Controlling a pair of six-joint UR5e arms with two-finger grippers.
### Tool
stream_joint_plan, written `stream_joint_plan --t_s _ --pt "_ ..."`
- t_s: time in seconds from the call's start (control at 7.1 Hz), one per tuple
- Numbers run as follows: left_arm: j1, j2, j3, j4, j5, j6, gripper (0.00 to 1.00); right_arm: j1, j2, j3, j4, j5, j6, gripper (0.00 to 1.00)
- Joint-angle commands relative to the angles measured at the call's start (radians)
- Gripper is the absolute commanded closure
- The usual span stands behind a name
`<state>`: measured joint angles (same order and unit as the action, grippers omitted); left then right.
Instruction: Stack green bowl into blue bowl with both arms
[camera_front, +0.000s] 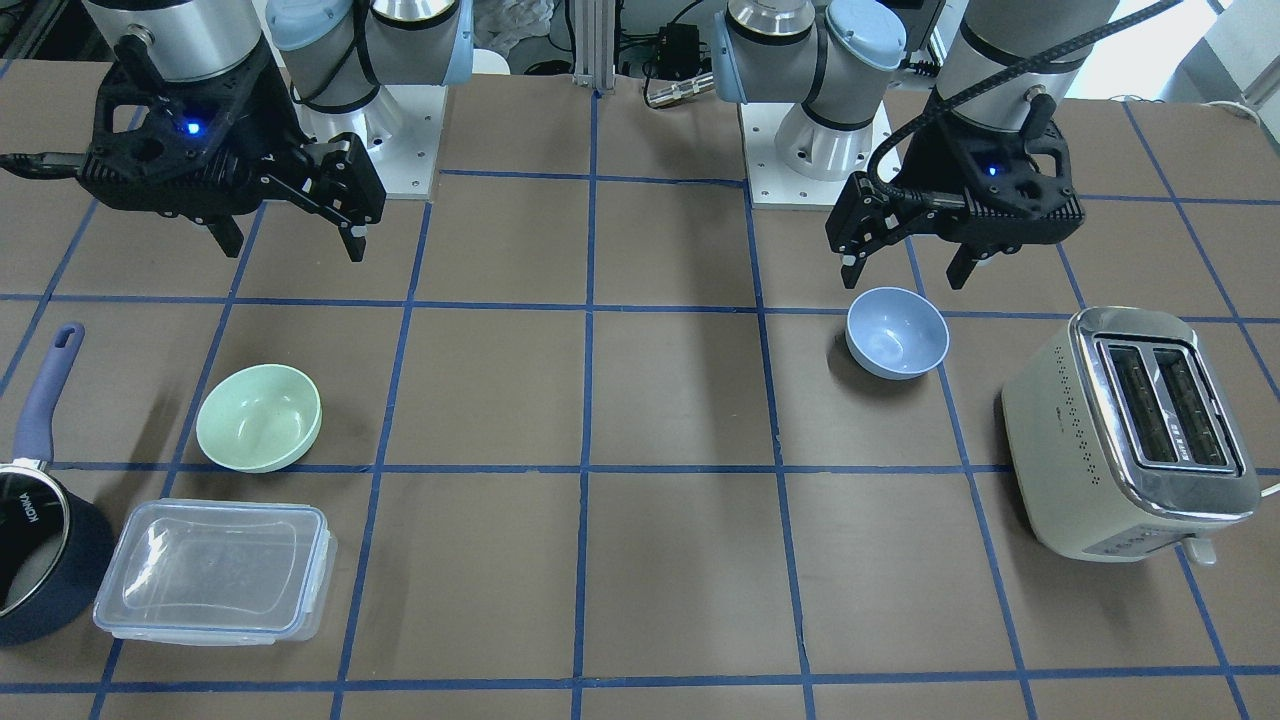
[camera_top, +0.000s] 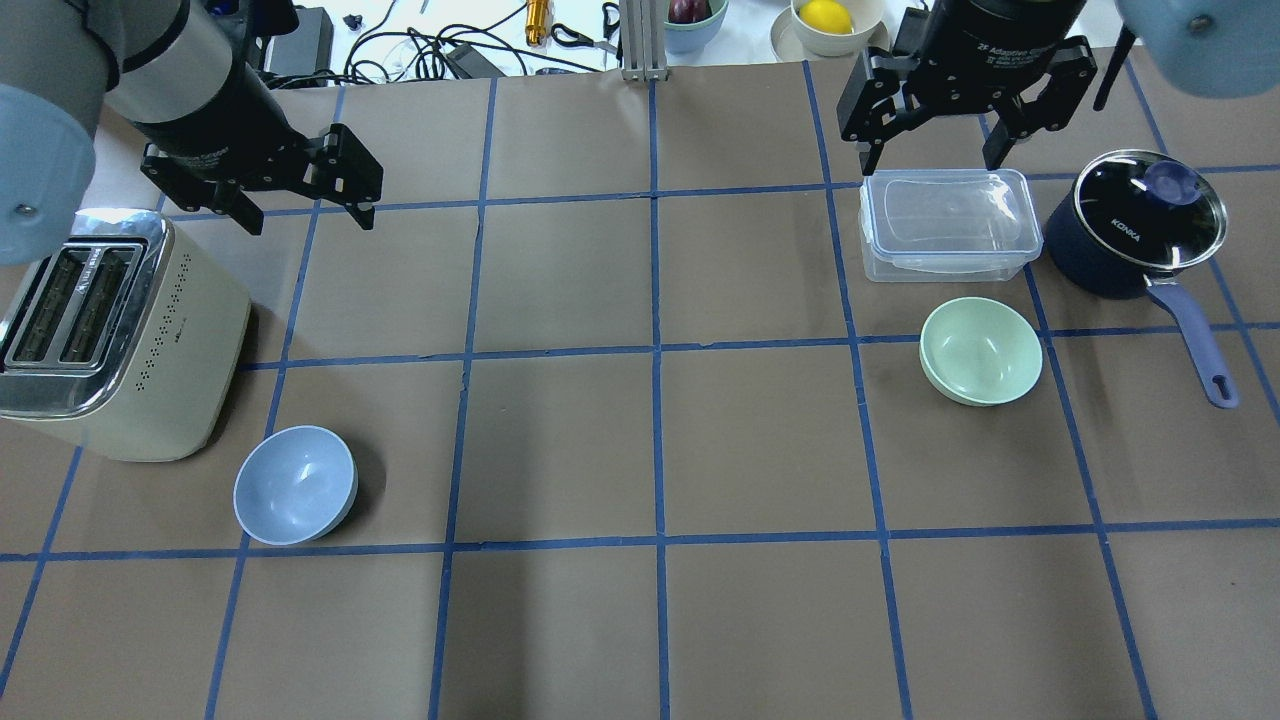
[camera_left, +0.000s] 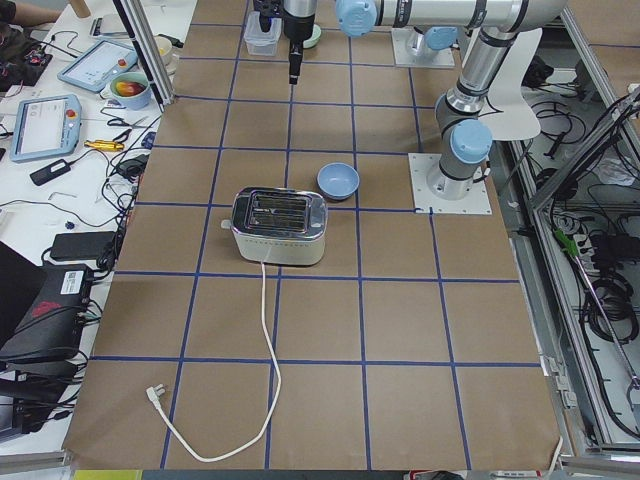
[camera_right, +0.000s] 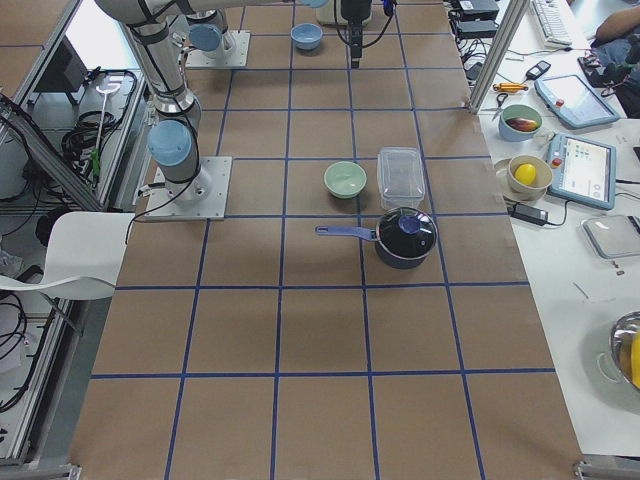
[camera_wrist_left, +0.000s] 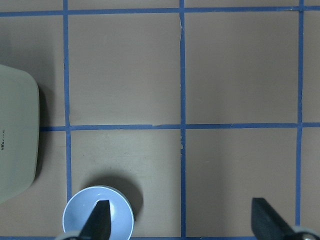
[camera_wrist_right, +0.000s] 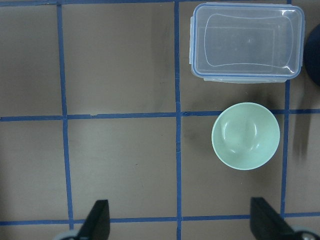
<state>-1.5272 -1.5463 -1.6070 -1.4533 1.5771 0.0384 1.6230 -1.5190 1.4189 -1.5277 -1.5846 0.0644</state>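
Left hand (camera_front: 905, 268) and right hand (camera_front: 296, 248) hang released above the desk (camera_front: 680, 400); green bowl (camera_front: 259, 417) and blue bowl (camera_front: 897, 332) sit well apart, nothing stacked yet

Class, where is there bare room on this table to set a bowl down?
Free: the wide middle between the blue bowl and the green bowl. Crowded: around the green bowl, with the container and saucepan; toaster beside the blue bowl.
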Motion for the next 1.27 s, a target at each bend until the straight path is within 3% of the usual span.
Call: stream_joint_plan --t_s 0.0,0.28,0.42,0.56,0.7,0.85,0.99,1.13 --pt "-0.01 0.0 -0.025 -0.015 0.001 0.0 0.0 0.0 0.002 0.0 -0.005 0.0 0.0 0.0" --pt "-0.005 0.073 -0.176 -0.016 0.004 0.07 0.0 -0.002 0.002 0.0 -0.003 -0.002 0.0 0.0" --pt "-0.005 0.09 -0.254 0.007 0.006 0.225 0.0 -0.005 0.002 0.0 0.001 -0.002 -0.002 0.0" --pt "-0.005 0.095 -0.315 0.072 0.001 0.229 0.0 -0.006 0.002 -0.001 0.004 -0.002 -0.003 0.0" --pt "-0.005 0.094 -0.421 0.296 0.004 0.23 0.0 -0.006 0.0 -0.003 0.006 -0.012 -0.008 0.0" --pt "0.005 0.097 -0.588 0.611 0.003 0.242 0.0 -0.011 0.002 -0.003 0.006 -0.014 -0.006 0.0" --pt "0.005 0.112 -0.74 0.681 0.006 0.232 0.0 -0.011 0.006 -0.002 0.004 -0.005 0.0 0.0" --pt "0.012 0.129 -0.827 0.72 0.05 0.244 0.0 -0.011 0.01 -0.012 0.011 -0.009 -0.003 0.0"
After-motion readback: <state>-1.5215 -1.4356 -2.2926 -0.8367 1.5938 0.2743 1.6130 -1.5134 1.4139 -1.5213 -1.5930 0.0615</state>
